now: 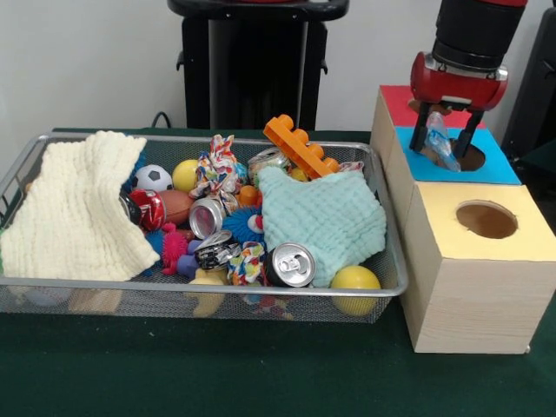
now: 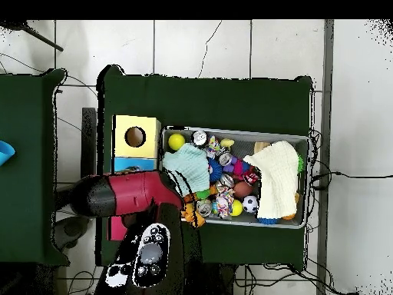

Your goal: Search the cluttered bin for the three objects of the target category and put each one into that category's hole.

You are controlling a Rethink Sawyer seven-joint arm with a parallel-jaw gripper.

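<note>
My gripper [image 1: 444,142] hangs over the blue-topped wooden box [image 1: 504,167] at the right in the front view. It is open around a small clear bottle [image 1: 440,141] with a blue-and-white label, leaning tilted into the round dark hole [image 1: 475,162], which shows partly behind it. The wire mesh bin [image 1: 217,286] lies to the left, full of clutter; it also shows in the overhead view [image 2: 238,132]. No other clear bottle shows in the bin. In the overhead view the red arm [image 2: 127,192] covers the gripper and most of the blue box.
The yellow-topped box [image 1: 521,228] stands in front of the blue one and the red-topped box [image 1: 398,102] behind it. The bin holds a cream cloth [image 1: 78,208], a mint cloth [image 1: 323,217], silver cans [image 1: 289,265], yellow balls [image 1: 354,280] and an orange toy brick [image 1: 300,146].
</note>
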